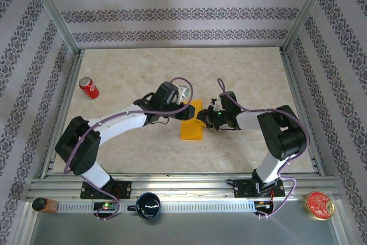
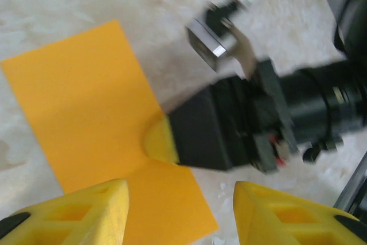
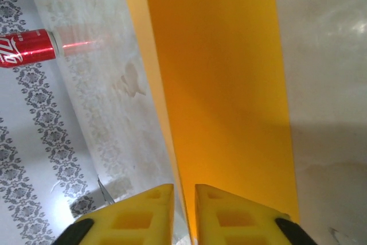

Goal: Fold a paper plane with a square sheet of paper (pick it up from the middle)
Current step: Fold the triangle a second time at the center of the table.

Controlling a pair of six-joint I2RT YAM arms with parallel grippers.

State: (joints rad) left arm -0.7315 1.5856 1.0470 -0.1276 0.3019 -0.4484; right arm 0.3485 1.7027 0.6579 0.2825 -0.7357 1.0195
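My right pincer is closed almost fully on the square sheet of paper. Its 2 yellow fingers nip the long edge on my right side, about midway along, with only a sliver of gap between them. My left pincer is well above the sheet's other side with its 2 fingers clearly apart and nothing between them. The sheet lies flat on the table between my 2 arms, well apart from the red soda can at the far left. It looks like a narrow rectangle in 2 layers, so I judge that 1 fold is in and the plane is far from done. The paper should be very light, thin and limp. It will likely droop if lifted by 1 edge, skate on the smooth tabletop when pushed, and take any stray crease for good. Pulling with both pincers could tear it. I would hold it only at a free edge or corner with a light pinch, and press flat beside the fold line with the other.
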